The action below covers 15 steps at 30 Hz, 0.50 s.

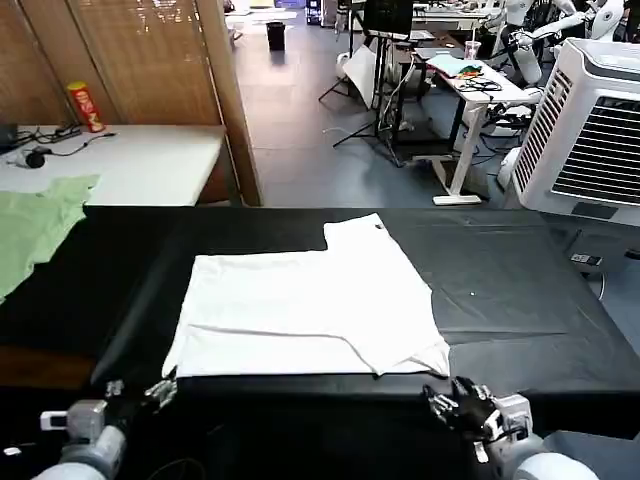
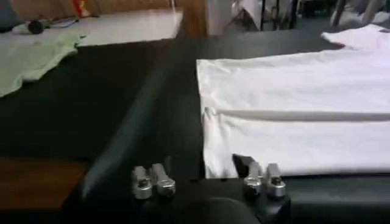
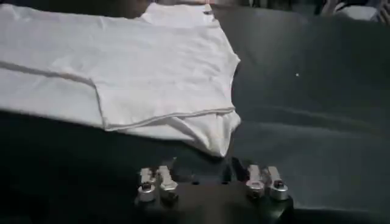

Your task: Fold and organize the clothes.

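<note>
The white T-shirt (image 1: 310, 310) lies flat in the middle of the black worktop (image 1: 520, 300), plain side up, partly folded: its near portion is doubled over along a long crease running across the body, and one sleeve (image 1: 355, 235) sticks out toward the far edge. At the near right corner the cloth bunches into a loose point (image 3: 213, 137) (a small wrinkled flap, not lying flat).

The left hand (image 1: 140, 397) hovers at the near edge of the worktop, just beside the shirt's near left corner, fingers apart and holding nothing; in its wrist view the shirt's hem (image 2: 286, 164) sits right ahead of the fingertips (image 2: 152, 181).

The right hand (image 1: 462, 407) hangs at the near edge by the shirt's near right corner, fingers spread, empty.

A light green garment (image 1: 35, 225) lies at the far left of the worktop, well apart from the shirt.
</note>
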Available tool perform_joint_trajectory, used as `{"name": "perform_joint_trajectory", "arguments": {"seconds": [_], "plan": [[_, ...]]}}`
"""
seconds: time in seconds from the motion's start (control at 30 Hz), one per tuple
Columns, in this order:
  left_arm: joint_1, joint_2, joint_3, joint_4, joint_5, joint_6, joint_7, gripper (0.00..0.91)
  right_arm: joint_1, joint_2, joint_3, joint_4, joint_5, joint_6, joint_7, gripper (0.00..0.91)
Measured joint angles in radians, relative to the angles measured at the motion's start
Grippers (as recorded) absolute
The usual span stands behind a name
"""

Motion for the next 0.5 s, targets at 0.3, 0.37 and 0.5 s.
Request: {"name": "perform_joint_trajectory", "arguments": {"seconds": [0.3, 0.37, 0.5], "plan": [[-0.364, 0.071, 0.096, 0.175, -0.155, -0.010, -0.027, 0.878, 0.471, -0.034, -0.161, -0.320, 0.024, 0.113, -0.015, 0.878], [-0.472, 0.076, 0.138, 0.253, -0.164, -0.014, -0.018, 0.878, 0.574, -0.026, -0.217, -0.420, 0.008, 0.138, -0.013, 0.878], [-0.673, 0.069, 0.226, 0.414, -0.167, -0.013, 0.005, 0.878, 0.777, 0.014, -0.328, -0.635, 0.000, 0.172, -0.015, 0.878]]}}
